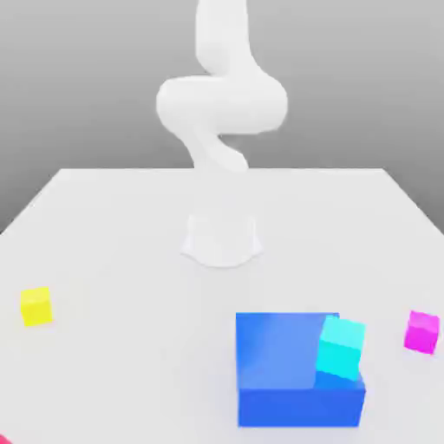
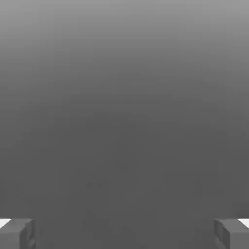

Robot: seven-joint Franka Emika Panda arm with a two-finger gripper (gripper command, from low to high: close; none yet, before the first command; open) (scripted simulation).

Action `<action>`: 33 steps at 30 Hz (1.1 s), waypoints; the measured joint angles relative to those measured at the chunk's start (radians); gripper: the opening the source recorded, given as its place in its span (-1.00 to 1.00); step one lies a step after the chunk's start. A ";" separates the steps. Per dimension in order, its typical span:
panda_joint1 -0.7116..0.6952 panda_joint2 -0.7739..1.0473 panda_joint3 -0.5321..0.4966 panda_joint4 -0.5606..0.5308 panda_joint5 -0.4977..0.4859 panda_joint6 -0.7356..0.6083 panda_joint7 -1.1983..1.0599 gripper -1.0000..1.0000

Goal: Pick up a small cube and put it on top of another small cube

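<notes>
- Arm (image 1: 221,100) rises from its base (image 1: 221,239) at the table's (image 1: 130,225) far middle, coiled high, upper end out of frame.
- Gripper (image 2: 124,233): fingers (image 2: 17,233) spread wide apart, nothing between them, facing plain grey.
- Yellow cube (image 1: 36,306) on the table at the exterior view's left, well apart from everything.
- Magenta cube (image 1: 422,332) at the right.
- Cyan cube (image 1: 341,347) tilted on the blue block (image 1: 290,373).
</notes>
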 joint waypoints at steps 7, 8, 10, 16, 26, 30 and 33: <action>-0.164 0.257 -0.108 -0.110 -0.035 0.144 0.095 0.00; -0.186 0.292 -0.126 -0.126 -0.038 0.164 0.106 0.00; -0.227 0.364 -0.164 -0.157 -0.040 0.205 0.127 0.00; -0.340 0.581 -0.286 -0.250 -0.007 0.326 0.162 0.00; -0.583 0.961 -0.242 -0.322 0.291 0.547 0.009 0.00; -0.669 1.055 -0.142 -0.301 0.359 0.621 -0.044 -1.00; -0.669 1.055 -0.142 -0.301 0.358 0.621 -0.042 -1.00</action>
